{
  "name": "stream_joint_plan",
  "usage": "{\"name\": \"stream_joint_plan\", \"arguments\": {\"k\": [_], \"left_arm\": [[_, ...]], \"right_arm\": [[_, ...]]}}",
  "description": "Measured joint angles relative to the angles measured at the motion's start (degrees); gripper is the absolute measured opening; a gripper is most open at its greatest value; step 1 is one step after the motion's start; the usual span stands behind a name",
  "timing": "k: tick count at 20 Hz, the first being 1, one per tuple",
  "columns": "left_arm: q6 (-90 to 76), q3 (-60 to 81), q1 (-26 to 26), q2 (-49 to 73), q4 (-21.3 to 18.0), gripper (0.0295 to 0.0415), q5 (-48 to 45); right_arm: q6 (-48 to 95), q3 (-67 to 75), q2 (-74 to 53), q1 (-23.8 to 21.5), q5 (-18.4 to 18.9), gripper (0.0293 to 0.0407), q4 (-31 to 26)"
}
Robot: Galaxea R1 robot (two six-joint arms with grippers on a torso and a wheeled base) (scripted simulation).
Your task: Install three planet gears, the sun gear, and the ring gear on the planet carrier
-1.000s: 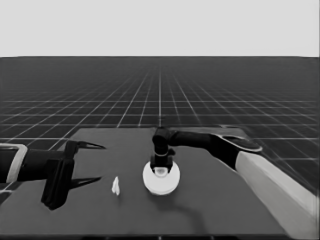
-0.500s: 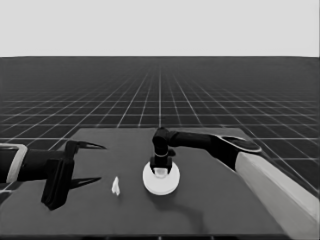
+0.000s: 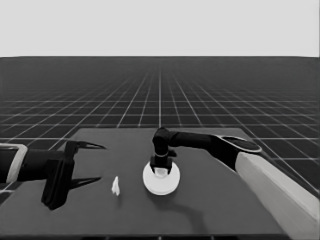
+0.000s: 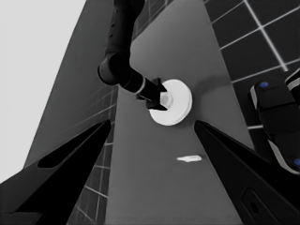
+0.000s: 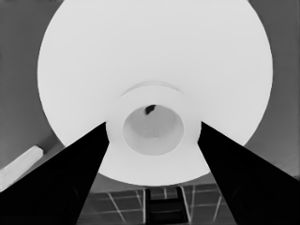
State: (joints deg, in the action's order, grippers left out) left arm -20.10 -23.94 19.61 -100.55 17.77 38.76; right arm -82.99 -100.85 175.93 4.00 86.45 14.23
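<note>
The larger round part [image 3: 161,183] lies near the table's middle, its raised middle pointing up. My right gripper [image 3: 161,169] stands upright over it, open, one finger on each side of the raised middle [image 5: 152,126] without clearly pressing on it. In the left wrist view the same round part [image 4: 180,101] looks thick, with the right gripper [image 4: 159,98] on top of it. The smaller round part and the four small gears are hidden. My left gripper [image 3: 102,162] waits open over the table's left end, holding nothing.
A thin white piece [image 3: 115,186] lies on the table between the two grippers, left of the round part, and shows again as a thin white piece [image 4: 190,159] in the left wrist view. Dark machinery with blue lights [image 4: 276,112] sits past the table's edge.
</note>
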Motion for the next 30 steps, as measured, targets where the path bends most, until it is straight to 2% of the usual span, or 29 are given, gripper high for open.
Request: {"name": "stream_joint_plan", "arguments": {"k": [30], "left_arm": [[0.0, 0.0, 0.0, 0.0, 0.0, 0.0385, 0.0]], "right_arm": [[-14.99, -0.02, -0.02, 0.1, -0.02, 0.0349, 0.01]]}}
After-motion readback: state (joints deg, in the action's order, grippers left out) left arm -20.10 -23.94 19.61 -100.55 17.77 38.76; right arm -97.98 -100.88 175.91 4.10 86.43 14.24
